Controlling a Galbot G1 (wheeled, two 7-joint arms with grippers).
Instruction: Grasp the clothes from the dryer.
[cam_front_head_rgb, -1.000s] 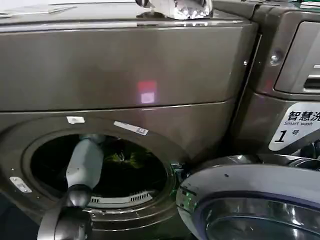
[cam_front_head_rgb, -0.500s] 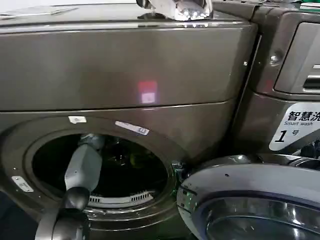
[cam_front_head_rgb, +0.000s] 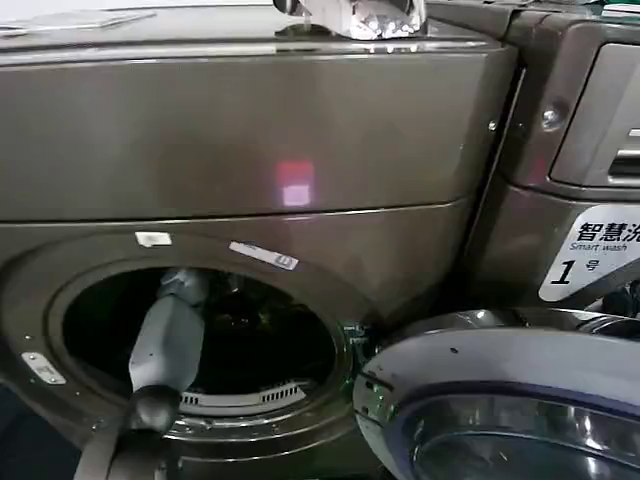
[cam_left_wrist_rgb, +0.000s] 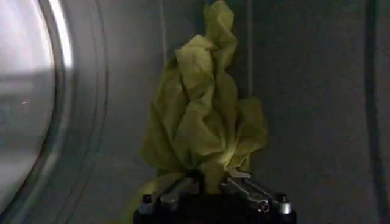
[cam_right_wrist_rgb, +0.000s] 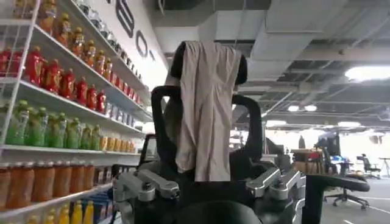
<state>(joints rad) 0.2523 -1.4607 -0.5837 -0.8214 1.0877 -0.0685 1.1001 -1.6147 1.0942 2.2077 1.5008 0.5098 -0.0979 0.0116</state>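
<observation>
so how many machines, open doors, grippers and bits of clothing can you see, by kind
Machines: 2, the dryer and the machine marked 1.
Open doors: 1, the porthole door.
Grippers: 2, the left gripper closed on the clothes, and the right gripper away from the dryer.
Clothing: 2, the yellow-green bunch, the clothes, and a beige cloth over a chair back.
Total: 7

The dryer (cam_front_head_rgb: 250, 160) porthole stands open, its dark mouth free from about 12 round to 5 o'clock of the opening. The left arm (cam_front_head_rgb: 168, 335) already fills the 7 to 10 o'clock side, reaching in over the lower rim. Just beside the opening at 4 o'clock, the swung-out door (cam_front_head_rgb: 500, 400) blocks any approach from that side. Inside, the left tool (cam_left_wrist_rgb: 210, 182) is closed on the clothes (cam_left_wrist_rgb: 204, 115), with bare drum wall around them.
</observation>
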